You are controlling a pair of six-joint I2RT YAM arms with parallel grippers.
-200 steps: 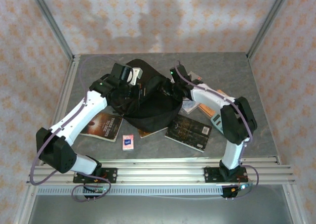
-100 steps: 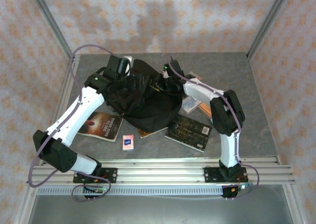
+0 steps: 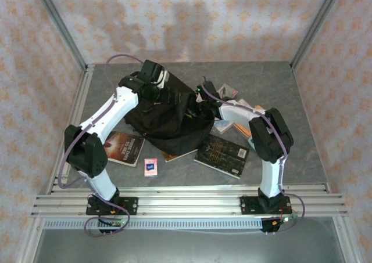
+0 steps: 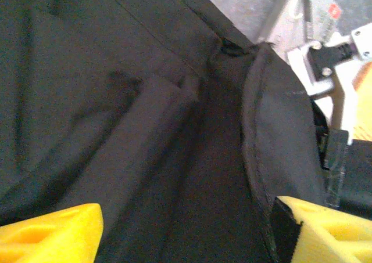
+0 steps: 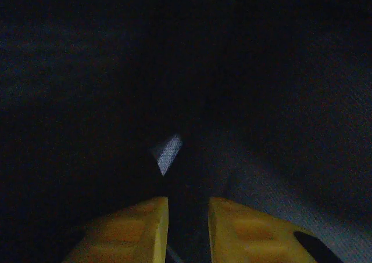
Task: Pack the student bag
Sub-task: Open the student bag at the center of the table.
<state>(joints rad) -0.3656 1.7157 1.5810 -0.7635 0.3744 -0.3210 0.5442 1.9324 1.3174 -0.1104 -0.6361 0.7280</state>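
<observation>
Both arms fold inward, left hand (image 3: 152, 92) spread, right hand (image 3: 195, 104) pinching student bag (image 3: 168, 125).

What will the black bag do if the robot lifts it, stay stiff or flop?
Probably flop: the bag lies slumped and shows soft folds up close. It would likely bunch up rather than slide when pushed. It looks bulky next to the books, so a pinch may lift only an edge.

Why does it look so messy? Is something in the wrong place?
Yes. A dark book and a brown book lie askew on the table beside the student bag, not inside it. A third book pokes out from under the bag's near edge. The bag looks slumped and crumpled.
</observation>
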